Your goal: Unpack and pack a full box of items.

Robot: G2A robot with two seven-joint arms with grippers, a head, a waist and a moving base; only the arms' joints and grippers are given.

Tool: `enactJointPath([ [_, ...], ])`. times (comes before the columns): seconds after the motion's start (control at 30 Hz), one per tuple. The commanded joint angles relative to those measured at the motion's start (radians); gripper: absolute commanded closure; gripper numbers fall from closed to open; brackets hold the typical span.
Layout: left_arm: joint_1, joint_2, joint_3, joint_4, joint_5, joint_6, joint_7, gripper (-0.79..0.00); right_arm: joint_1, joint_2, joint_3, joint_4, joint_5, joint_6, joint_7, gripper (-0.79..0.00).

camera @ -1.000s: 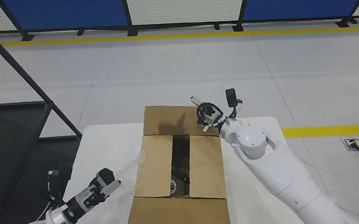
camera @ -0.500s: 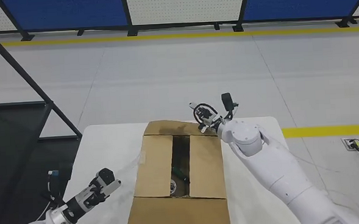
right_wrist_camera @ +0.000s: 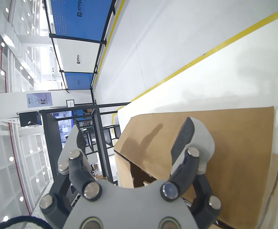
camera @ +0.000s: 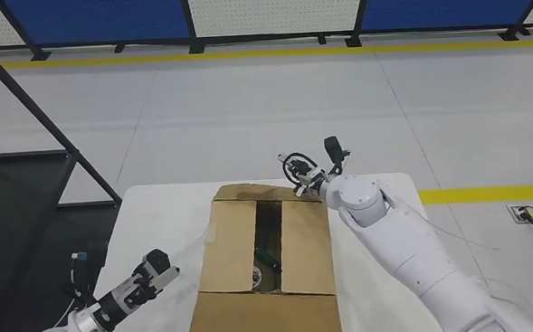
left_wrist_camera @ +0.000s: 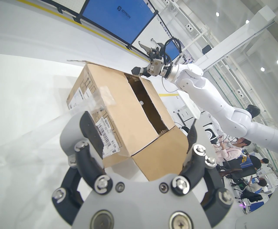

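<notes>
**Box half-open, right arm on the far flap**

- Near flap (camera: 257, 322) is folded out flat toward the robot, so that end is out of the way.
- Left gripper (camera: 161, 268) hangs well above the table (camera: 151, 217), beside the box's left wall but apart from it. Jaws are spread wide and hold nothing. It looks parked to leave the box top free.
- Box (camera: 304, 245) sits mid-table. The two long flaps lie nearly shut, with a dark gap (camera: 269, 222) between them.
- Items (camera: 263, 259) show through the gap, down inside. Nothing is unpacked yet.
- Far flap (right_wrist_camera: 217, 141) stands tilted rather than laid flat.
- Right gripper (right_wrist_camera: 131, 123) is at that flap, jaws wide and empty, with one finger in front of the cardboard. Can't tell if it touches.
- My guess is it's there to fold the flap outward, so the long flaps can swing open.
</notes>
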State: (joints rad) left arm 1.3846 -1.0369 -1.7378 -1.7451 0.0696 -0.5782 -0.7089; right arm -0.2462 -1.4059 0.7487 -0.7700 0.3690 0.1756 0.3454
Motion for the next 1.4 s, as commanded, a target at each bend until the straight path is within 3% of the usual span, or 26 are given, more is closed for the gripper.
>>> enactJointPath([
  [0.0, 0.000, 0.000, 0.000, 0.000, 0.000, 0.000, 0.000, -0.785, -0.008, 0.005, 0.021, -0.019, 0.004, -0.030, 0.012, -0.785],
  [0.3, 0.008, 0.000, -0.007, -0.007, 0.011, 0.005, 0.030, -0.785, -0.129, 0.071, 0.144, -0.302, -0.053, -0.084, 0.224, -0.785],
  [0.47, 0.026, 0.006, -0.059, 0.020, 0.014, -0.006, 0.055, -0.785, -0.232, 0.122, 0.203, -0.510, -0.163, 0.013, 0.412, -0.785],
  [0.67, 0.066, 0.016, -0.132, 0.078, 0.010, -0.064, 0.049, -0.785, -0.346, 0.160, 0.246, -0.693, -0.253, 0.109, 0.528, -0.785],
  [1.0, 0.077, 0.019, -0.146, 0.086, 0.012, -0.087, 0.044, -0.785, -0.357, 0.163, 0.249, -0.710, -0.260, 0.115, 0.529, -0.785],
  [1.37, 0.113, 0.018, -0.102, 0.036, -0.127, -0.153, 0.060, -0.785, -0.302, 0.121, 0.100, -0.617, -0.280, 0.108, 0.514, -0.785],
])
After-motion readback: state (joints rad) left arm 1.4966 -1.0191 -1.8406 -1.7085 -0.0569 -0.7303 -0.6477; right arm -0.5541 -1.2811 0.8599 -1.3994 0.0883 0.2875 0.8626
